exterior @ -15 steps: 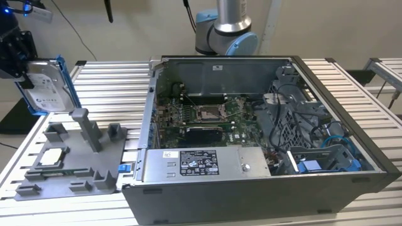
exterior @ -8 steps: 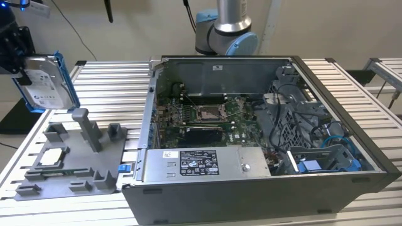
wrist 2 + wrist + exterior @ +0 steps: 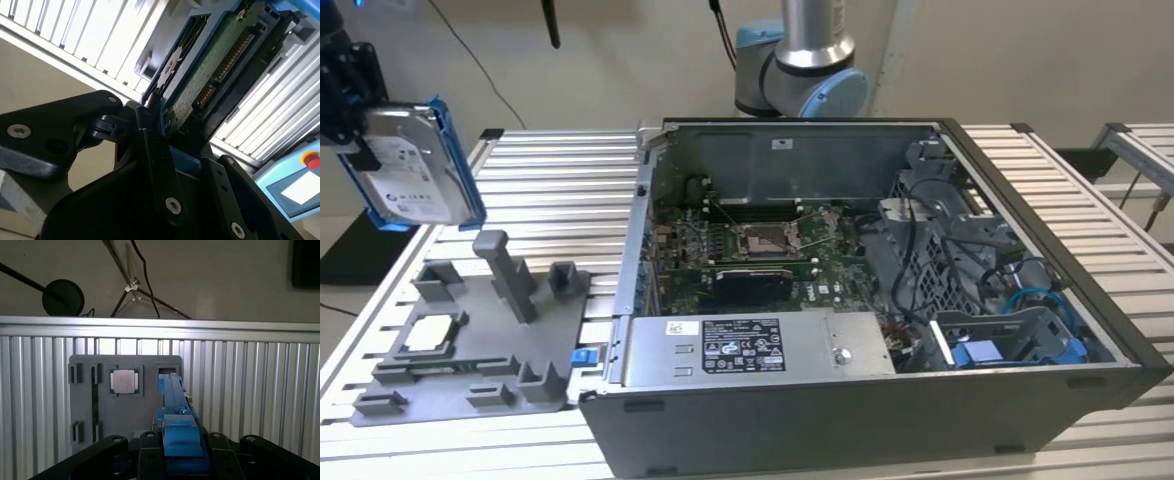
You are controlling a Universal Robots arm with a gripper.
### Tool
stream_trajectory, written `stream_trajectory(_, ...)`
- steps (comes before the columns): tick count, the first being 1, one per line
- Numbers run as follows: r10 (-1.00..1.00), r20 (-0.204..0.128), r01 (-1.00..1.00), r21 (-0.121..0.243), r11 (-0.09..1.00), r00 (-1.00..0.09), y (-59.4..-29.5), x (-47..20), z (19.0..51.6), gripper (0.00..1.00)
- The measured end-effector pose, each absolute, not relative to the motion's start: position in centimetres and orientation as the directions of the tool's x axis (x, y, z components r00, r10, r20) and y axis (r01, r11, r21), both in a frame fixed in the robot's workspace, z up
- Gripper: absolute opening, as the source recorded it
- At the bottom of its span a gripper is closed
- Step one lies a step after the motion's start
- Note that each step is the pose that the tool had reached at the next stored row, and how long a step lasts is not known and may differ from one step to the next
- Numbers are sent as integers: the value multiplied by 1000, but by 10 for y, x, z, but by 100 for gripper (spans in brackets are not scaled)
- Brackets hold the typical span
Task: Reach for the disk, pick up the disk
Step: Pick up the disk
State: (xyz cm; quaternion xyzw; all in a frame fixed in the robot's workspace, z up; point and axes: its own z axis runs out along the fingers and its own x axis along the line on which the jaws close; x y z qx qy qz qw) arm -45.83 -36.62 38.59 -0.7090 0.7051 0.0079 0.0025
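The disk (image 3: pixel 411 165), a silver-grey drive with a white label in a bright blue bracket, hangs upright in the air at the exterior view's left, above the grey fixture (image 3: pixel 467 340). My black gripper (image 3: pixel 364 140) is shut on it, clamping it from the exterior view's left. In the second wrist view the disk (image 3: pixel 210 65) shows its green circuit side and connector, with a black finger (image 3: pixel 156 150) pressed against the blue frame. In the first wrist view the disk (image 3: pixel 175 407) is seen edge-on, rising out of the gripper (image 3: pixel 179 452) above the fixture (image 3: pixel 125 415).
The grey fixture carries a small square silver chip (image 3: pixel 430 333) and upright pegs (image 3: pixel 500 270). An open computer case (image 3: pixel 854 420) with a motherboard and a long grey box (image 3: pixel 747 345) stands at the middle and right. Everything rests on a slatted aluminium table (image 3: pixel 560 170). The arm's base (image 3: pixel 801 70) stands behind.
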Motion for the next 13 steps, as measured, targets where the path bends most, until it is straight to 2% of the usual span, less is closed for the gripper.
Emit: stream_trajectory(13, -1000, -15, -1000, 8, -5, 5, -366, -458, 402, 0)
